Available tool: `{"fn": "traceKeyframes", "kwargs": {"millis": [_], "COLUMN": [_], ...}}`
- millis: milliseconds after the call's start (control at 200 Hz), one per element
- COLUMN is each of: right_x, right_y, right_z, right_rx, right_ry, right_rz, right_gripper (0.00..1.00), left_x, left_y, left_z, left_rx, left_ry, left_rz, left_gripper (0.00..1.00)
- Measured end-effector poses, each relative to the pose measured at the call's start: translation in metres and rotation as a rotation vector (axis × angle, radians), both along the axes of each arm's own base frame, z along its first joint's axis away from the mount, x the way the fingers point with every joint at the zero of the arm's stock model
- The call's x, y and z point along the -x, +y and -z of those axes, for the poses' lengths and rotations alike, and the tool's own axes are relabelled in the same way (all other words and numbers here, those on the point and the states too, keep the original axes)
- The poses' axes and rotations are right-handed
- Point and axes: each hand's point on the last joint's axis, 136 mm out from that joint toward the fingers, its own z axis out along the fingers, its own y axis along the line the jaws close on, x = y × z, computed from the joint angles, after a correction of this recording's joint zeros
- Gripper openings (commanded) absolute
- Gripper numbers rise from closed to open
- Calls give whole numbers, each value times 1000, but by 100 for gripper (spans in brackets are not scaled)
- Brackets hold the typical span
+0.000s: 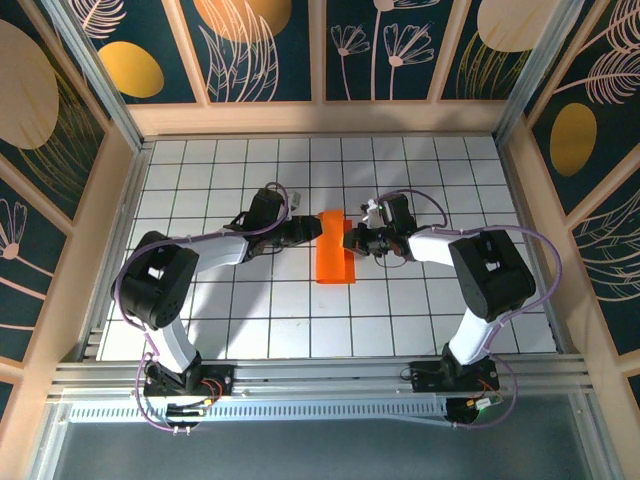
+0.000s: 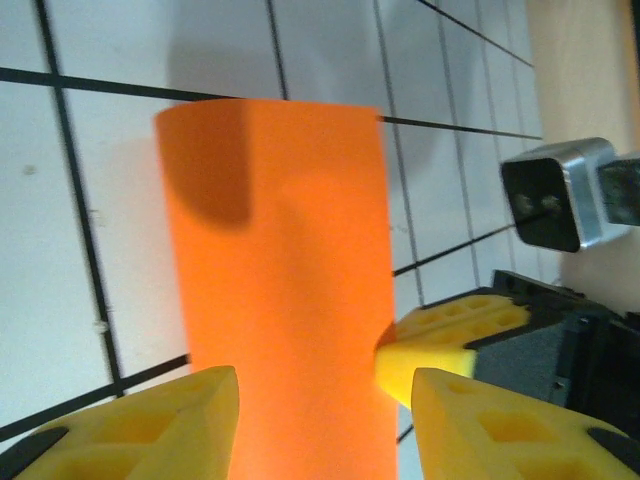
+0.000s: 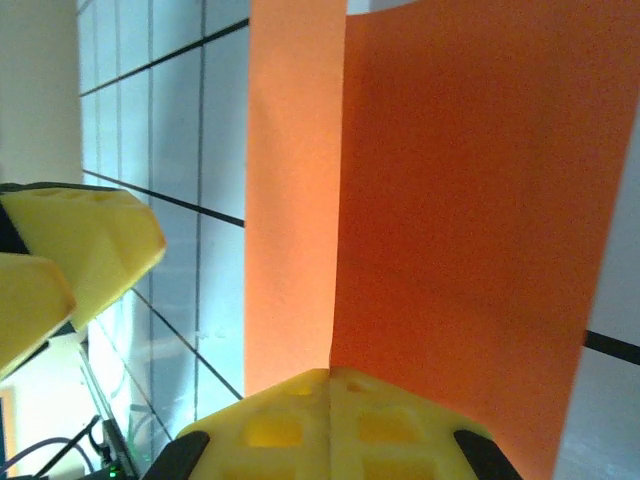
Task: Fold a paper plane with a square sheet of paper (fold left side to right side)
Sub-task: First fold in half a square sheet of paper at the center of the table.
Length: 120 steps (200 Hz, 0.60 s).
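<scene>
The square sheet of paper (image 1: 335, 247) is bright orange and lies doubled over as a tall narrow strip in the middle of the grid table. Its left side bulges in a loose curve (image 2: 285, 290). Two layers meet at an edge (image 3: 330, 250) in the right wrist view. My right gripper (image 3: 330, 385) is shut on that edge, at the strip's right side (image 1: 352, 240). My left gripper (image 2: 325, 420) is open at the strip's left side (image 1: 312, 228), with the curved paper just beyond its fingertips (image 2: 190, 420). No paper plane is in view.
The white grid table (image 1: 230, 310) is walled by wooden rails and patterned panels. The two grippers stand close, facing each other across the strip. The right gripper's yellow fingertip (image 2: 430, 365) touches the paper just ahead of my left fingers. Both arm bases sit at the near edge.
</scene>
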Motion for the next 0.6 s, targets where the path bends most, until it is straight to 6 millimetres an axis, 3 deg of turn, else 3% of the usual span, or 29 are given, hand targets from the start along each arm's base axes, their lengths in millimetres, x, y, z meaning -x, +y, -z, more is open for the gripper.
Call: {"fn": "traceKeyframes", "kwargs": {"millis": [195, 385, 601], "right_x": [-1, -3, -4], "right_y": [-6, -10, -11], "right_z": [7, 11, 14], "right_rx": [51, 87, 105], "right_ry": [13, 10, 19], "right_rz": [25, 33, 40], "right_gripper": [0, 1, 1], "left_x": [7, 11, 9], "left_y": [5, -8, -20], "left_z": [22, 41, 47], "left_rx": [-73, -117, -126], "left_ry": [47, 84, 86], "left_rz": [-3, 30, 54], "left_gripper": [54, 55, 54]}}
